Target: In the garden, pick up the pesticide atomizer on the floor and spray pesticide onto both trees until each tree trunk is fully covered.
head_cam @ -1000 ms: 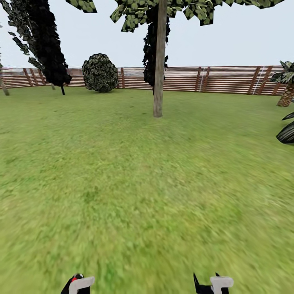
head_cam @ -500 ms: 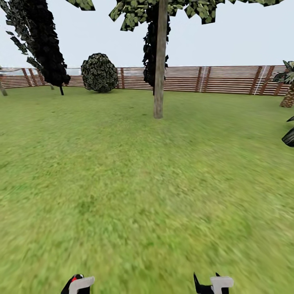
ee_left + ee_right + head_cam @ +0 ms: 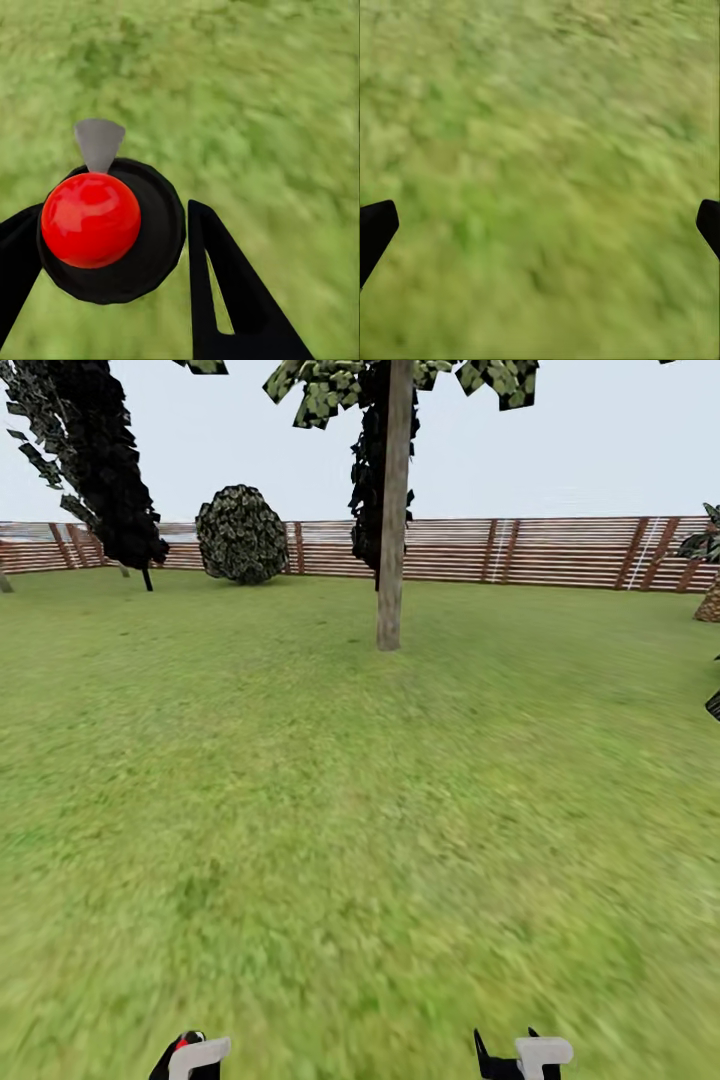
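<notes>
One tree trunk (image 3: 392, 510) stands ahead on the grass (image 3: 330, 810), well apart from me, so I judge this a drive-up. My left gripper (image 3: 112, 247) is clamped on the sprayer (image 3: 111, 229), its red cap up and grey nozzle forward; my right gripper (image 3: 540, 225) hangs spread wide, empty. I'd keep the trunk centred, stop near and level the nozzle before spraying.

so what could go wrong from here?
1. The left gripper is shut on the atomizer, whose nozzle points at the grass; spraying now would likely miss.
2. The trunk stands far ahead, probably out of spray range.
3. The right gripper is open, so no backup hold.
</notes>
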Motion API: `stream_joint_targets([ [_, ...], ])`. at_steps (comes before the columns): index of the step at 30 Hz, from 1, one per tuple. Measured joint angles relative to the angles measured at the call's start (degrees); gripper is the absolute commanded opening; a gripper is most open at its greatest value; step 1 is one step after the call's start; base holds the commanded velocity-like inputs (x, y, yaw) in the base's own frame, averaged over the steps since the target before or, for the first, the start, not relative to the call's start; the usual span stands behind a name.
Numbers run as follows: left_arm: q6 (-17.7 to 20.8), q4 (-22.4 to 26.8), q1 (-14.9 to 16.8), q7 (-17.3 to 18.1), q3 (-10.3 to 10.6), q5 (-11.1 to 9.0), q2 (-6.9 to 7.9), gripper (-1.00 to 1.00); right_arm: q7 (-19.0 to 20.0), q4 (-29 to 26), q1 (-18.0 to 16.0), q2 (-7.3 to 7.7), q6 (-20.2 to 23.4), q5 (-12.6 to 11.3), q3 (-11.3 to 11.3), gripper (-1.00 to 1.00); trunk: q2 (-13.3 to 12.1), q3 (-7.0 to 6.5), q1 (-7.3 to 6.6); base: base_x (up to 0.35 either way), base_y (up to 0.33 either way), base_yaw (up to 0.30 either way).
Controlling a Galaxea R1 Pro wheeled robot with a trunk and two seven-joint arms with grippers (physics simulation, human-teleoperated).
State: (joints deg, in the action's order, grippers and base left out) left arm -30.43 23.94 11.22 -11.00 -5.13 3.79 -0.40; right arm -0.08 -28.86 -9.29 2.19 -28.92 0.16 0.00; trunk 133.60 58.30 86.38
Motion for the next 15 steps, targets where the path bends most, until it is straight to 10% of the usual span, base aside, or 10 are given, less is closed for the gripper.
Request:
stream_joint_targets([
  [15, 0.0, 0.0, 0.0, 0.0, 0.0, 0.0, 0.00, -1.00, 0.0, 0.0, 0.0, 0.00, 0.0, 0.0, 0.0, 1.00, 0.0, 0.18, 0.00, 0.339, 0.000, 0.000],
])
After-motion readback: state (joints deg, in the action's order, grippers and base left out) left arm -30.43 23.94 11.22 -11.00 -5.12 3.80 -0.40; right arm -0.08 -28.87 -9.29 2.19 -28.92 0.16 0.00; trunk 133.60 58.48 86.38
